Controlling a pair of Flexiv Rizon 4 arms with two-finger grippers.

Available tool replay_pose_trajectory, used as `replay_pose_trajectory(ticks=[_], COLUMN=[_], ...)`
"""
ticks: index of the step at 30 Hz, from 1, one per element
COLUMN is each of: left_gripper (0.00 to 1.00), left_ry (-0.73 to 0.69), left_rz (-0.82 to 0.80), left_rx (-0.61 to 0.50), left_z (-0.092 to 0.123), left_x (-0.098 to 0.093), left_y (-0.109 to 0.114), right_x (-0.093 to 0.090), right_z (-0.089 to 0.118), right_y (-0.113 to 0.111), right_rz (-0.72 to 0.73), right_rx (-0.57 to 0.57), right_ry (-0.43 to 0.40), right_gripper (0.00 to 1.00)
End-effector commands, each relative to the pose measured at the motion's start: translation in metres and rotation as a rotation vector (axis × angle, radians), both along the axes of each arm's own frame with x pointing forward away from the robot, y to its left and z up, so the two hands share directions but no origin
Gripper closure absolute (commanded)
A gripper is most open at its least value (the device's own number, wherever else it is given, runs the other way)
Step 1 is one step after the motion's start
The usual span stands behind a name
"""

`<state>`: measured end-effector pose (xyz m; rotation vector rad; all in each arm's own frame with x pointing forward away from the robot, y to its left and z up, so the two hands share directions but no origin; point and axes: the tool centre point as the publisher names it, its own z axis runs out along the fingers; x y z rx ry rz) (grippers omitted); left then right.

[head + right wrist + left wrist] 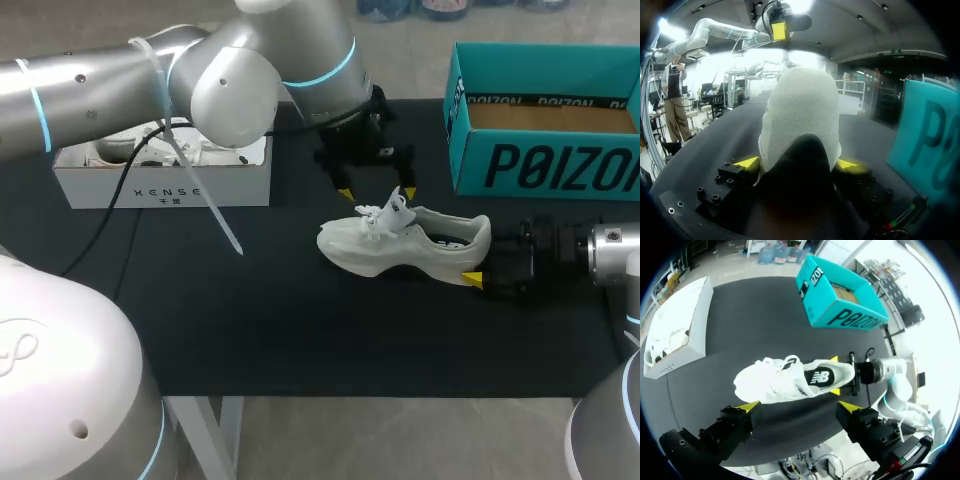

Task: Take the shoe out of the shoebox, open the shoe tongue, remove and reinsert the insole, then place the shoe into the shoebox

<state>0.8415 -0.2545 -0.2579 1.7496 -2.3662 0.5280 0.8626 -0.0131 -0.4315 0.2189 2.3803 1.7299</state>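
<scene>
Black-topped table (300,330), white shoe (400,245) standing near its middle, toe to the left, heel to the right, open teal shoebox (545,165) at the far right, open white box (165,182) at the far left, both apart from the shoe

Lying on table (250,330) centre: shoe (405,240). Standing behind, rightward: shoebox (545,130). Standing behind, leftward: second box (160,180).

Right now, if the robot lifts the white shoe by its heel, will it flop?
Probably it stays mostly stiff: the shoe has a thick sole. Its top looks soft, so the laces may flop. Held only at the heel by the right gripper, the toe might dip.
</scene>
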Motion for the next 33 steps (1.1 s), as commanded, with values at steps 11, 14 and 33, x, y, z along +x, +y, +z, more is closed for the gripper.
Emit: replay_pose_trajectory(ticks=[11,14,33], left_gripper=[0.0,0.0,0.0], left_ry=[-0.112,-0.112,-0.269], left_rz=[-0.416,-0.416,-1.489], left_rx=[0.109,0.109,0.317], left_z=[0.003,0.003,0.021], left_x=[0.003,0.003,0.006], left_y=[-0.001,-0.001,-0.018], right_x=[0.0,0.0,0.0], right_z=[-0.003,-0.003,-0.003], right_y=[0.001,0.001,0.001], right_rz=[-0.002,-0.002,-0.002], right_rx=[-0.001,-0.001,-0.001], right_ry=[-0.001,-0.001,-0.001], right_gripper=[1.0,1.0,1.0])
